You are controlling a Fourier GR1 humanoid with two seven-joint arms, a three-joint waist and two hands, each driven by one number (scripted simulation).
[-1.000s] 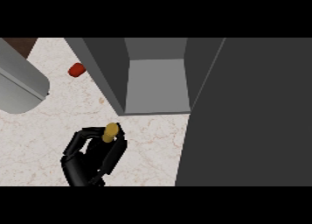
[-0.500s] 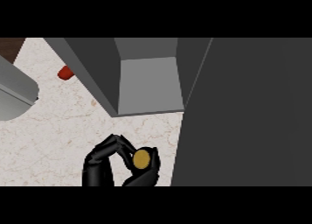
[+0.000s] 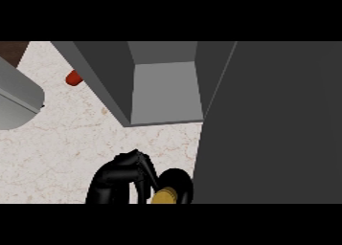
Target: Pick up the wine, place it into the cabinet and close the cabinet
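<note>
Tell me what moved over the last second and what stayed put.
The hand holding the wine slid lower and to the right in the head view, ending at the view's bottom edge beside the open cabinet door. Its fingers stay curled round the bottle, whose yellow cap still shows. Which hand it is cannot be told. The cabinet remains open and empty, and the red object still lies on the counter.

A pale marbled counter (image 3: 74,143) fills the left of the view. A grey cylinder (image 3: 11,98) lies at its left edge, and a small red object (image 3: 74,78) rests near the top.
</note>
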